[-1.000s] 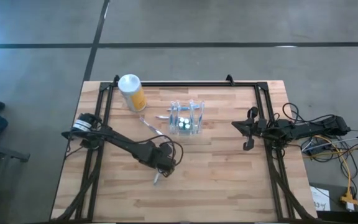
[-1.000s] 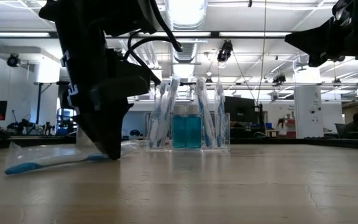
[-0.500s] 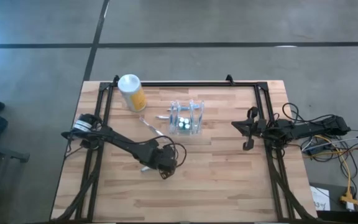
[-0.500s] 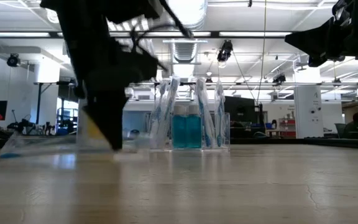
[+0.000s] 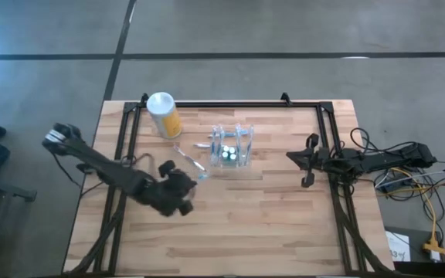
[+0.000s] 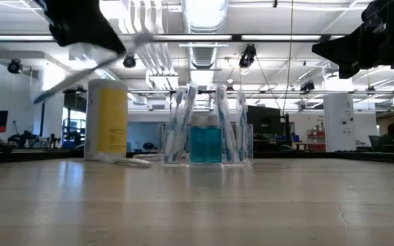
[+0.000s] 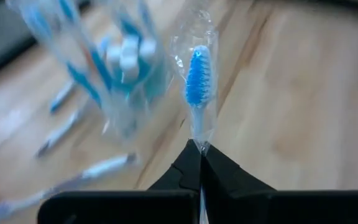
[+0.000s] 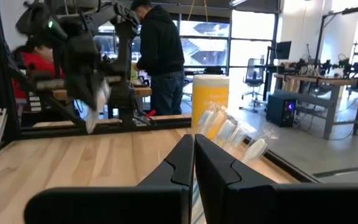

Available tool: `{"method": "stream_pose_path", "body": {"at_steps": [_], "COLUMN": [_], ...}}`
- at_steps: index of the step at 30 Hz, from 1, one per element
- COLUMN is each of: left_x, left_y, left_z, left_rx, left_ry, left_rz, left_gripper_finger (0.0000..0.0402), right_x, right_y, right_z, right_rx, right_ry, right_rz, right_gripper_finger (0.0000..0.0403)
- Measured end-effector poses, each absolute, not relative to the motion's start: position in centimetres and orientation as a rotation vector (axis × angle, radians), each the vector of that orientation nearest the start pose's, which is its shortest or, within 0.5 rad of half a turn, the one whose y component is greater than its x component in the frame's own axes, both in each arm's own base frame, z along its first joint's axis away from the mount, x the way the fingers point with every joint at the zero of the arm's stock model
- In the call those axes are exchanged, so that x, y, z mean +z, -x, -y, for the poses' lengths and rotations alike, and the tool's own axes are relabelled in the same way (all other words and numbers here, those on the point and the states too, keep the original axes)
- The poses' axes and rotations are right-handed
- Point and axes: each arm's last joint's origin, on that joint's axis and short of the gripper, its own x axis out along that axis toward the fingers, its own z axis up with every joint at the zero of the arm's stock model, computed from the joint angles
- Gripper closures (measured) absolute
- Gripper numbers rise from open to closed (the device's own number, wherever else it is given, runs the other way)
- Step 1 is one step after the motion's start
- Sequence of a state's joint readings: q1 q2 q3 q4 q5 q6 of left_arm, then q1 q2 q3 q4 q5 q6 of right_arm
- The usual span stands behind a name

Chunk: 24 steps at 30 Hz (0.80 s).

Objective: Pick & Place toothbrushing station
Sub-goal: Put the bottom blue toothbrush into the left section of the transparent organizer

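My left end effector [image 7: 199, 163], clenched on a wrapped toothbrush [image 7: 198, 81] pointing forward, hangs above the bench [image 5: 284, 216] nearer the toothbrushing station [image 5: 231, 147], which stands just ahead.

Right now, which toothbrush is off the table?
The wrapped blue-bristled toothbrush pinched in the left gripper; the others lie on the table or stand in the toothbrushing station.

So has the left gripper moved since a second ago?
Yes. The left gripper, shut on a wrapped blue-bristled toothbrush, rose off the table.
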<state>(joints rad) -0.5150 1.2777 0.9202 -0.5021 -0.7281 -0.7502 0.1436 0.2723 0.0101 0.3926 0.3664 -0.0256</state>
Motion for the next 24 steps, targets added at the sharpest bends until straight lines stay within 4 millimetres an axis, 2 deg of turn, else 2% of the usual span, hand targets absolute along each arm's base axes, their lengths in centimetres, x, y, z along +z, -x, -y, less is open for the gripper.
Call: {"method": "stream_pose_path", "body": {"at_steps": [3,8,12,15,19,24], "left_x": [26.6,26.4,25.7,25.3,25.1,24.0], "left_y": [-20.4,-17.1,-15.0,-13.7,-12.2,-10.9], "left_z": [10.9,10.5,9.1,7.4,5.1,3.5], "left_rx": [0.366,0.226,0.150,0.192,0.227,0.131], "left_ry": [0.195,0.111,0.092,0.081,0.080,0.070], "left_rz": [-0.420,-0.223,-0.142,-0.091,-0.018,0.078], "left_gripper_finger": [0.0400,0.0400,0.0401,0.0401,0.0401,0.0401], "right_x": [18.1,17.8,17.6,17.7,17.9,17.8], "right_y": [-11.2,-11.3,-11.3,-11.3,-11.3,-11.3], "right_z": [-0.6,-0.6,-0.7,-1.0,-1.0,-1.0], "right_rx": [-0.222,-0.223,-0.161,-0.061,-0.066,-0.064], "right_ry": [-0.033,-0.024,-0.072,-0.081,-0.087,-0.108], "right_rz": [0.125,0.090,0.079,0.084,0.102,0.098], "right_gripper_finger": [0.0394,0.0394,0.0394,0.0394,0.0394,0.0394]}}
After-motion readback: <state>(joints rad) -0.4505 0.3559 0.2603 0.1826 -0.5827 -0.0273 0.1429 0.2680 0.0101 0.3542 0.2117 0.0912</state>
